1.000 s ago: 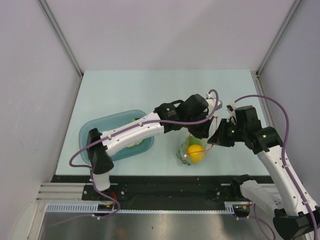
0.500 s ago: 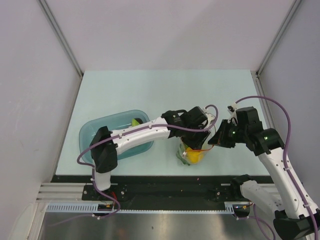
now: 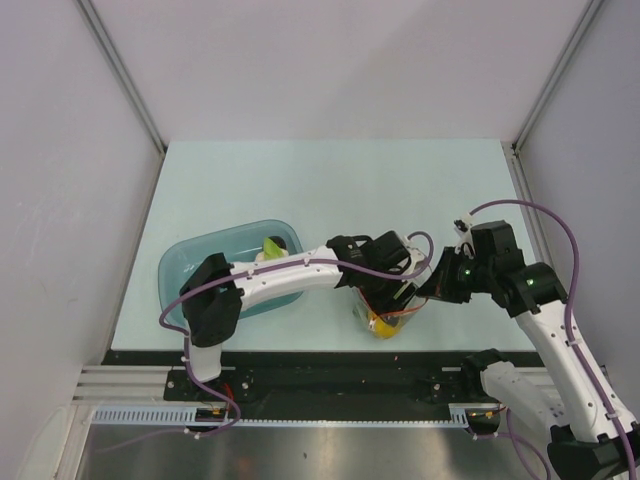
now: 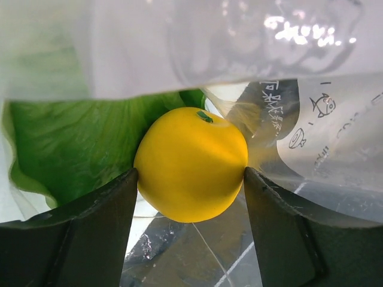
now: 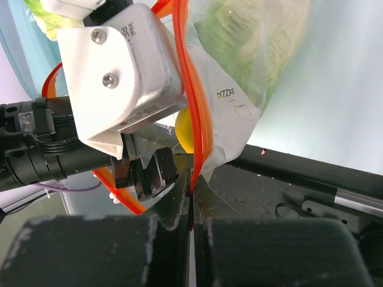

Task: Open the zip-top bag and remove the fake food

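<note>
step in hand: taking the fake food out, and the mouth is looking open already. the zip-top bag point(image 3: 384, 318) is sitting on the table point(image 3: 330, 180) at the near edge, right of centre, just right of the teal tray point(image 3: 178, 278). the right gripper point(image 5: 191, 197) is pinching the bag's red-orange zip strip point(image 5: 195, 107), fingers pressed together on it, seemingly holding the mouth open. the left gripper point(image 4: 190, 200) is sitting inside the bag with its claw spread, one finger on each side of the yellow fruit point(image 4: 191, 155), right at its skin; can't tell if they're actually touching. the lettuce point(image 4: 66, 143) is lying behind the fruit on the left, also in the bag. a pale yellow-green piece point(image 3: 270, 246) is lying in the tray, so one item is probably out. next, my read: left is needing to close across the fruit's widest part, since it's round and slick, then lift out through the mouth while right is holding the strip taut. risk: film getting caught in the fingers and the bag coming up too.
</note>
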Motion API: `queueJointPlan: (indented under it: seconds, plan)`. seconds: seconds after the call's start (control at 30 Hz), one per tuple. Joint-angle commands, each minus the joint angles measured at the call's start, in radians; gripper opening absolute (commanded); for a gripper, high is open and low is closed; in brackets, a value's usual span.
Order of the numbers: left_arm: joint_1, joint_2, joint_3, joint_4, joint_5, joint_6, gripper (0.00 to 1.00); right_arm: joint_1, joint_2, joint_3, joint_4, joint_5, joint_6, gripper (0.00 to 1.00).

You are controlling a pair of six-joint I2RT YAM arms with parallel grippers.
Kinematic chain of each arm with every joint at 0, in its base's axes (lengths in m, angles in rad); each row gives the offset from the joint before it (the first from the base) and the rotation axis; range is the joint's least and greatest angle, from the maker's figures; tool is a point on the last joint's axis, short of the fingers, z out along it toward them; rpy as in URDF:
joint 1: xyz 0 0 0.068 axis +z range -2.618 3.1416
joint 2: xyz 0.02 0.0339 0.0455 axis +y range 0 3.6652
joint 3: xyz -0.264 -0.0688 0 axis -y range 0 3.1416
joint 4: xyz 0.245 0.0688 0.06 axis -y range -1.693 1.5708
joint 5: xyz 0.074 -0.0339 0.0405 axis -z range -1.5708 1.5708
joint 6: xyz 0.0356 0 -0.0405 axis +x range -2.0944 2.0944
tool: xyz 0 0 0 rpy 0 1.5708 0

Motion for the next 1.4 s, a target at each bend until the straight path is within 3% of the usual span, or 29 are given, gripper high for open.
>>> queueJointPlan:
  seconds: [0.0, 0.53, 0.73, 0.8, 0.9, 0.93, 1.0, 1.07, 1.13, 1.37]
  plan:
    - [-0.022, -0.026, -0.032, -0.005, 0.043, 0.009, 0.74, -0.002, 0.000, 0.010, 0.015, -0.004, -0.006, 0.00]
    - [-0.038, 0.025, -0.122, 0.037, -0.054, 0.045, 0.79, -0.004, -0.026, -0.008, 0.037, 0.000, 0.033, 0.00]
    - [-0.038, 0.046, -0.165, 0.126, -0.063, 0.034, 0.80, -0.002, -0.026, -0.034, 0.049, -0.008, 0.049, 0.00]
    - [-0.039, 0.036, -0.181, 0.146, -0.064, 0.034, 0.75, -0.004, -0.033, -0.042, 0.046, -0.003, 0.052, 0.00]
    - [-0.038, 0.003, -0.184, 0.163, -0.075, 0.043, 0.58, -0.004, -0.043, -0.059, 0.045, 0.015, 0.052, 0.00]
    - [-0.039, -0.003, -0.179, 0.155, -0.081, 0.052, 0.43, -0.002, -0.047, -0.062, 0.043, 0.022, 0.049, 0.00]
    - [-0.038, -0.026, -0.155, 0.140, -0.090, 0.060, 0.26, -0.004, -0.053, -0.067, 0.038, 0.037, 0.046, 0.00]
    - [-0.039, -0.044, -0.139, 0.124, -0.099, 0.075, 0.19, -0.004, -0.053, -0.071, 0.038, 0.037, 0.046, 0.00]
    - [-0.038, -0.069, -0.110, 0.098, -0.113, 0.083, 0.03, -0.002, -0.053, -0.068, 0.038, 0.032, 0.043, 0.00]
    - [-0.038, -0.155, -0.014, 0.045, -0.123, 0.068, 0.00, -0.005, -0.043, -0.079, 0.031, 0.080, -0.003, 0.00]
